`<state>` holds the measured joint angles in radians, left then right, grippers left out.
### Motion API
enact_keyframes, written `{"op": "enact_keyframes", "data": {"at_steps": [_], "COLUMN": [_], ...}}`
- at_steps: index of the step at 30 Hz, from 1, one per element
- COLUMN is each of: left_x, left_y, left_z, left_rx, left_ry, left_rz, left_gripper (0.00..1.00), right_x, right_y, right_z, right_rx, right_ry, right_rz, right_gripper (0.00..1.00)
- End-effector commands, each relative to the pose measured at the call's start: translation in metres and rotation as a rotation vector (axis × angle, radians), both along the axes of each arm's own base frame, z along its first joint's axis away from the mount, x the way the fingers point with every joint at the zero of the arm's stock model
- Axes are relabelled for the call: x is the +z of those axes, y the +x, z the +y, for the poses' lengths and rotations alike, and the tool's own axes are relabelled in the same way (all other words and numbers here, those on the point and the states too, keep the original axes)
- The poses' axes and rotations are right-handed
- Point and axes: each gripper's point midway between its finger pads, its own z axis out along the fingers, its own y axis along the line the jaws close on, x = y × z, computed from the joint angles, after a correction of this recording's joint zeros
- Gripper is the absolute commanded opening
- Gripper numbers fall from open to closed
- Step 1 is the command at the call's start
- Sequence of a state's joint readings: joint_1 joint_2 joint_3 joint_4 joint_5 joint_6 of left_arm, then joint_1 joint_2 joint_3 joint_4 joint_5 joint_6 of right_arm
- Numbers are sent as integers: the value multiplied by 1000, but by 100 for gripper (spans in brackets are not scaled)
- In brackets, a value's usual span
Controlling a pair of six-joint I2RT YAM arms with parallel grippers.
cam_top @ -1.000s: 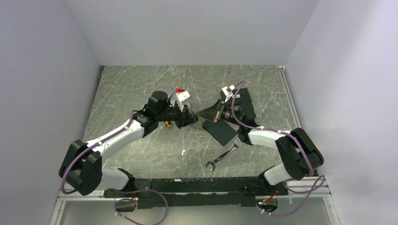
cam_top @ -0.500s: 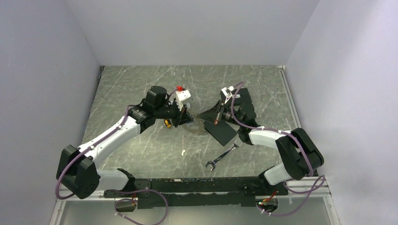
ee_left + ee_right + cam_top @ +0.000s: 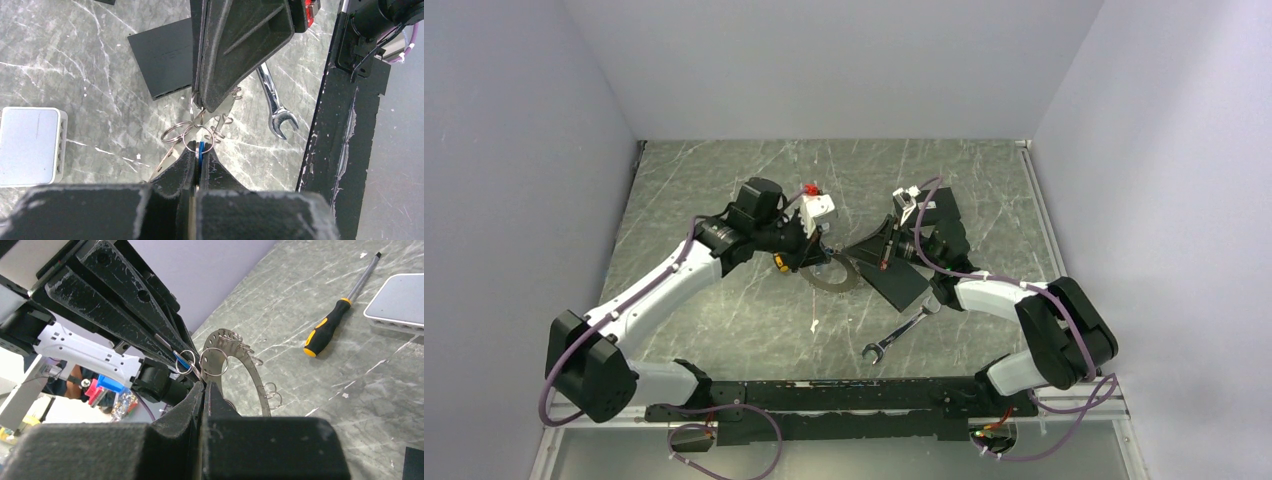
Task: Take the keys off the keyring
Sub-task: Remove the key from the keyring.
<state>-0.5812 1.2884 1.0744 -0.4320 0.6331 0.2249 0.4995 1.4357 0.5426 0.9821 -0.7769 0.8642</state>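
Marble table (image 3: 724, 180): left tool (image 3: 201, 153) pinches keys (image 3: 183, 360), right tool (image 3: 205, 385) keyring (image 3: 250, 367).

table (image 3: 724, 180): grey-green marble, white veins
walls (image 3: 824, 60): pale lilac, plain
keyring (image 3: 252, 372): dull grey metal
key tag (image 3: 201, 148): blue
wrench (image 3: 902, 330), lower centre: silver
screwdriver (image 3: 325, 332) handle: black, yellow
flat rectangle (image 3: 162, 62): black
box (image 3: 30, 145), near centre: white

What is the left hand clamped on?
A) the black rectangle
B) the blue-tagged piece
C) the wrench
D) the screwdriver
B: the left wrist view shows the left hand shut on the blue-tagged piece; the wrench lies apart from it.
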Motion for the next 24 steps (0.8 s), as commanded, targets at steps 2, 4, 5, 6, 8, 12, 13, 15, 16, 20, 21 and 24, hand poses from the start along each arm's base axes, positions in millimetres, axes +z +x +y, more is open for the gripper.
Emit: {"op": "enact_keyframes", "data": {"at_steps": [2, 4, 5, 6, 8, 12, 13, 15, 16, 20, 21, 24], "left_x": [17, 18, 19, 20, 22, 21, 21, 21, 22, 28, 30, 32], "left_y": [6, 9, 9, 9, 10, 11, 11, 11, 11, 8, 8, 6], "left_z": [7, 8, 8, 8, 8, 8, 9, 9, 9, 6, 6, 3], "left_rx": [0, 7, 5, 2, 0, 4, 5, 4, 2, -23, -29, -50], "left_ry": [20, 24, 22, 22, 24, 20, 19, 19, 17, -4, -7, -19], "left_rz": [-24, -13, -4, 1, 11, 63, 80, 107, 116, 135, 136, 145], "left_gripper": [0, 0, 0, 0, 0, 0, 0, 0, 0, 0, 0, 0], "right_x": [19, 20, 19, 19, 18, 19, 19, 19, 19, 15, 14, 10], "right_y": [7, 5, 4, 3, 1, -5, -8, -10, -11, -14, -15, -15], "right_z": [-7, -7, -7, -7, -7, -7, -7, -7, -7, -6, -5, -5], "right_rx": [-20, -10, -4, 1, 12, 39, 50, 62, 71, 93, 99, 106], "right_ry": [5, 1, -3, -5, -11, -7, -7, -10, -12, -27, -31, -44], "right_rz": [-175, -200, -210, -226, -249, -315, -332, -357, -371, -406, -413, -424], "right_gripper": [0, 0, 0, 0, 0, 0, 0, 0, 0, 0, 0, 0]}}
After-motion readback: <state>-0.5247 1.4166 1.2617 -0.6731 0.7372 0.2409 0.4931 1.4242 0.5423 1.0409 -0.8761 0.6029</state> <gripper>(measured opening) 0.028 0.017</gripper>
